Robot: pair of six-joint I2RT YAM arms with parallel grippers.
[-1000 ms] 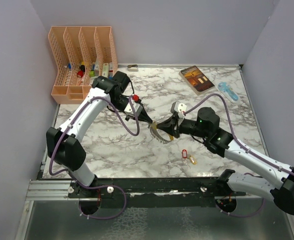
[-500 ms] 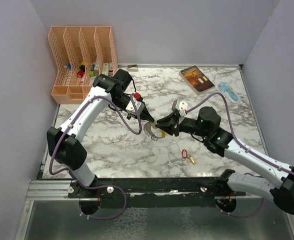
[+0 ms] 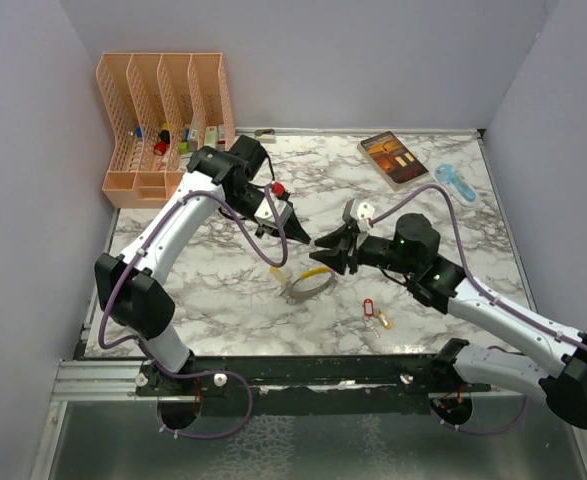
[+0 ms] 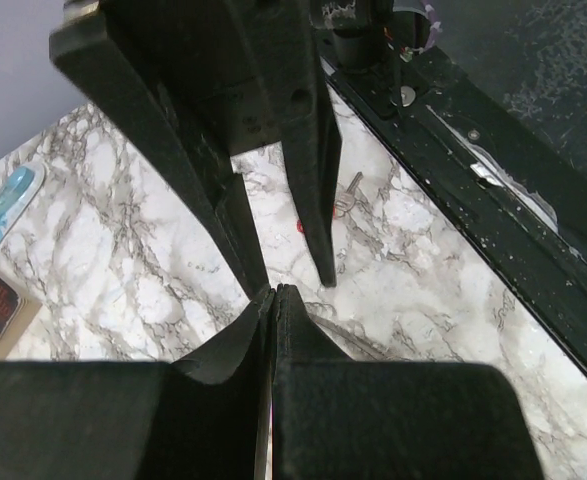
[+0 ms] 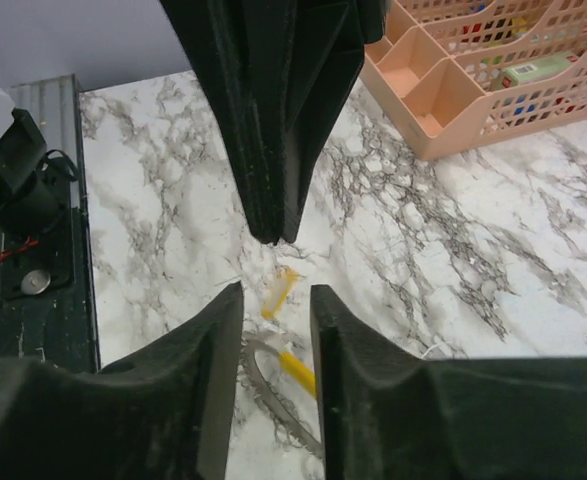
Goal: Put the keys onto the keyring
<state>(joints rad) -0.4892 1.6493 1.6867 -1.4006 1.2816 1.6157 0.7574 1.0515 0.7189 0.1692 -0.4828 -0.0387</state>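
**A:** Well, start nearest the bases. How will those two loose keys handle?

**B:** The red-tagged key (image 3: 367, 304) and the orange-tagged key (image 3: 384, 321) lie on the desk (image 3: 193, 290). They are on the near side of the right fingers (image 3: 323, 244) and well apart from the left fingers (image 4: 274, 300). They look tiny, light and flat, and will likely skid on the marble. I'd pinch the plastic tag, which offers more to hold than the thin metal.

**A:** And the keyring?

**B:** The keyring (image 3: 307, 285) is in the air just below both sets of fingers. Its yellow segment (image 3: 316, 271) is turned towards the right ones. It looks like a floppy run of links, so I expect it to sag when lifted. The stiffer yellow piece seems the best place to take hold. A yellow-tagged key (image 3: 279, 273) sits at the ring's edge on the left fingers' side. I cannot tell whether it is threaded on.

**A:** And the fingers themselves?

**B:** The left fingers are pressed tight together with nothing between them. The right fingers stand a little apart and are empty.

**A:** What has changed?

**B:** A second ago the ring hung in the air between the two sets of fingers. Now it is below them. The right fingers have parted and the left arm has barely moved.
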